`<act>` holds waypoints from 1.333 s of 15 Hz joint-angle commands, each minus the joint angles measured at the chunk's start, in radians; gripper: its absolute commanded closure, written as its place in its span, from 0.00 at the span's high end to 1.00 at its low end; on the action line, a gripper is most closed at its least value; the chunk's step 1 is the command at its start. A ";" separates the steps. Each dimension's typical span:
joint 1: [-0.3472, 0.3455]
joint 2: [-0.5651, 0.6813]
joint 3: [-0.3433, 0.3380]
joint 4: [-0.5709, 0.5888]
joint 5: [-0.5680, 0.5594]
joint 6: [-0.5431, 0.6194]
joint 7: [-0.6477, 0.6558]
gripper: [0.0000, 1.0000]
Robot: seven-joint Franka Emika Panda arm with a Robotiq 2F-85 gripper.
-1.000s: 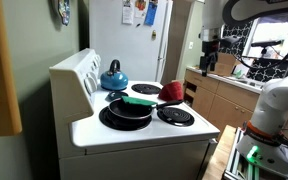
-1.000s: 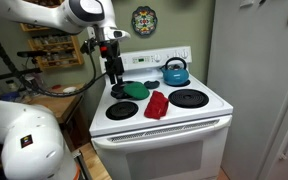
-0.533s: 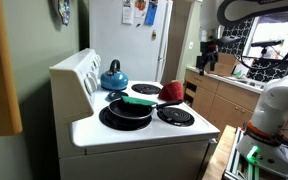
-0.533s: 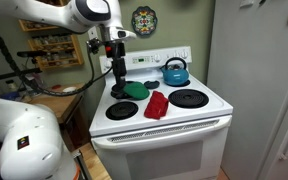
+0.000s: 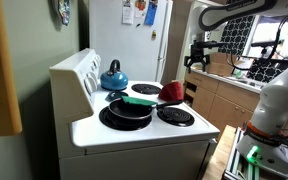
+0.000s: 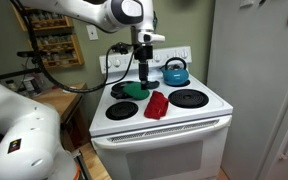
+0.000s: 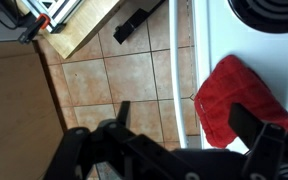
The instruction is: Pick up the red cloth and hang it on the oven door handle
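Note:
The red cloth (image 6: 156, 104) lies crumpled on the white stove top between the front burners; it also shows in the other exterior view (image 5: 171, 91) and in the wrist view (image 7: 234, 95). The white oven door handle (image 6: 164, 131) runs along the stove's front and shows as a white bar in the wrist view (image 7: 176, 70). My gripper (image 6: 142, 76) hangs at the stove's front edge, in front of the cloth and apart from it. In the wrist view its fingers (image 7: 192, 130) are spread wide and hold nothing.
A blue kettle (image 6: 175, 71) stands on a back burner. A black pan with a flat green item (image 6: 132, 89) sits on the stove beside my gripper. A fridge (image 6: 259, 90) stands next to the stove, and a counter with cabinets (image 5: 219, 95) lies across the tiled floor.
My arm has swung along the stove's front edge, closer to the red cloth. The cloth, kettle and pan have not moved.

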 commanded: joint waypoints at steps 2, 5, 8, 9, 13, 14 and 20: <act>0.008 0.116 -0.040 0.025 0.027 0.094 0.228 1.00; 0.018 0.167 -0.056 0.015 0.043 0.165 0.381 1.00; 0.031 0.217 -0.078 0.009 0.088 0.250 0.506 1.00; 0.035 0.231 -0.083 0.006 0.102 0.278 0.548 1.00; 0.056 0.286 -0.099 -0.015 0.175 0.412 0.713 0.96; 0.062 0.291 -0.105 -0.022 0.201 0.439 0.743 0.73; 0.075 0.253 -0.129 -0.056 0.184 0.432 0.853 0.38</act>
